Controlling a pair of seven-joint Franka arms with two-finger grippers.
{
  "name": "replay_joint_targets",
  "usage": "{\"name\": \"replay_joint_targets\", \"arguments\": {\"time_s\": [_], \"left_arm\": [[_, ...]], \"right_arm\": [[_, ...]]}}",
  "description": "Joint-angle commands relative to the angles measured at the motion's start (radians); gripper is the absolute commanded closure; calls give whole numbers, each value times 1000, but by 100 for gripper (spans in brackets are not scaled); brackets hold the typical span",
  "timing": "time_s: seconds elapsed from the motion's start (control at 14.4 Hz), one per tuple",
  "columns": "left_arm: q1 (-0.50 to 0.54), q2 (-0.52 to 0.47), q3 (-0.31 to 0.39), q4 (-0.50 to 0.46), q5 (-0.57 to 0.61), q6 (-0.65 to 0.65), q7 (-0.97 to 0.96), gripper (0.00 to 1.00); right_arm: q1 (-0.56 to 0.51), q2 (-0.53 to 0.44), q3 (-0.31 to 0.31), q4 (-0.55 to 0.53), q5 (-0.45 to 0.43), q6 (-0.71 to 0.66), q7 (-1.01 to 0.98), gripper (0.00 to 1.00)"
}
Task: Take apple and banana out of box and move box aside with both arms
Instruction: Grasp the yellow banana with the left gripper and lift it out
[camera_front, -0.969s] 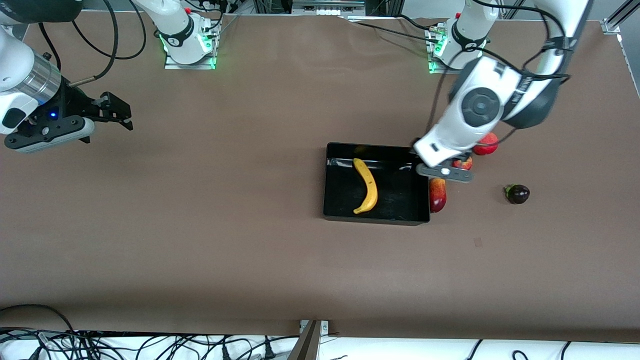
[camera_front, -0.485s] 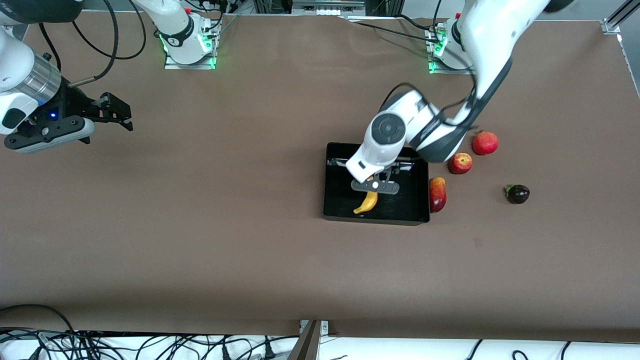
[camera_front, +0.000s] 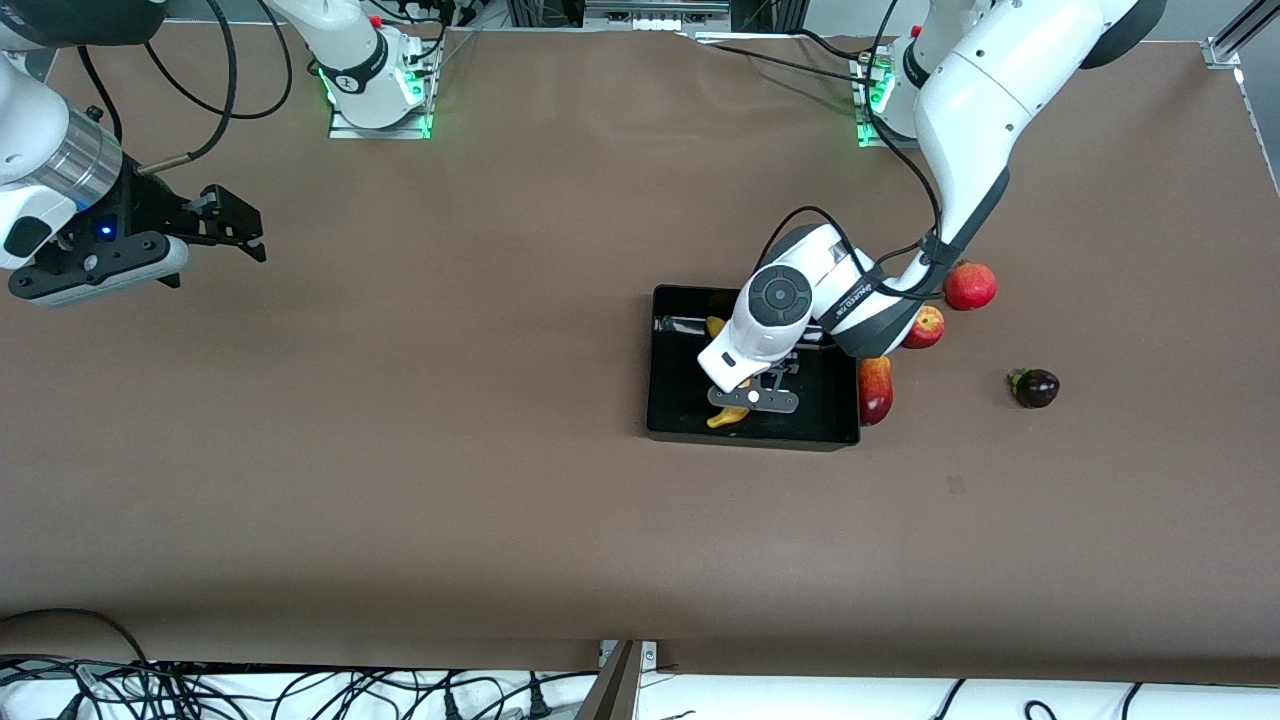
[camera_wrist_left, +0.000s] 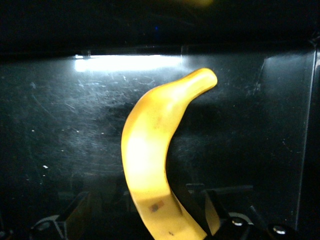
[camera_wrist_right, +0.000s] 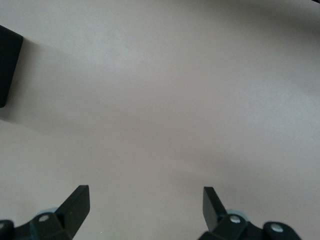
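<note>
**Front view: left gripper down in the box over the banana**

So the left gripper (camera_front: 752, 398) is lowered into the black box (camera_front: 662, 372), right above the banana (camera_front: 722, 417), which lies on the box floor. In the left wrist view the fingers (camera_wrist_left: 75, 212) stand wide apart on either side of the banana (camera_wrist_left: 150, 160), not squeezing it.

Rest of the fruit sits on the brown table (camera_front: 500, 500), toward the left arm's end. The mango (camera_front: 875, 390) is touching the box's outer wall. The apple (camera_front: 925, 327) is near it, partly under the arm, and the pomegranate (camera_front: 970, 286) is just beside the apple, farther from the front camera. The dark purple fruit (camera_front: 1035, 388) sits well apart from them.

The right gripper (camera_front: 225, 225) waits over bare table at the right arm's end, jaws spread wide, nothing in them.
</note>
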Motion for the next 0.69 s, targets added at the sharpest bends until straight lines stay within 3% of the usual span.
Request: {"name": "replay_joint_targets", "arguments": {"time_s": [0.0, 0.07, 0.14, 0.21, 0.28, 0.42, 0.62], "left_arm": [[-18, 34, 8, 15, 28, 4, -17, 1], [-20, 34, 14, 3, 28, 4, -20, 1], [-18, 34, 16, 1, 28, 4, -20, 8], [-18, 34, 16, 0, 28, 4, -20, 30], [-17, 31, 14, 0, 28, 2, -20, 59], [-11, 19, 13, 1, 28, -8, -9, 100], [-8, -24, 11, 6, 28, -19, -9, 100]], "right_arm": [[-2, -3, 1, -2, 15, 1, 1, 0], [-2, -5, 1, -2, 15, -2, 2, 0], [-2, -5, 1, -2, 15, -2, 2, 0], [-2, -5, 1, -2, 15, -2, 2, 0], [-2, -5, 1, -2, 15, -2, 2, 0], [-2, -3, 1, -2, 15, -2, 1, 0], [-2, -5, -1, -2, 15, -3, 2, 0]]}}
